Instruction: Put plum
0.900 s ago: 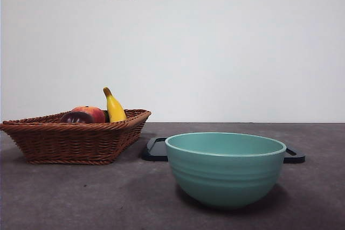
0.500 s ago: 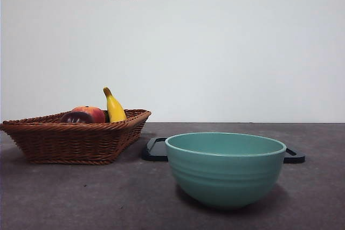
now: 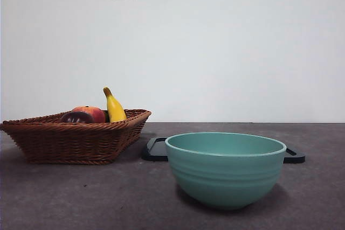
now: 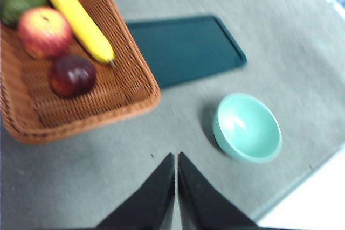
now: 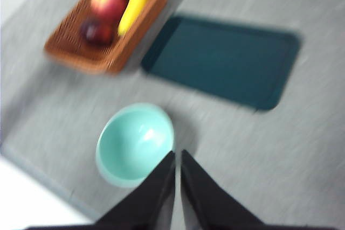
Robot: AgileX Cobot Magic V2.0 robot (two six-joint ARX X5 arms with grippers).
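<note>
The brown woven wicker basket (image 3: 75, 143), far left, holds the glossy dark purple round plum (image 4: 72, 76). Both grippers, left (image 4: 176, 157) and right (image 5: 177, 155), hang clenched high above; nothing grasped. Next: reach for the plum, jaws parted.

**Colours on the desk**

The plum (image 4: 72, 75) is dark purple-red. The peach (image 4: 45, 32) is red and yellow. The banana (image 4: 75, 15) is yellow. The woven basket (image 4: 129, 87) is brown. The bowl (image 3: 225, 168) is light green. The tray (image 4: 186, 48) is dark green. The desk (image 4: 280, 36) is grey.
</note>
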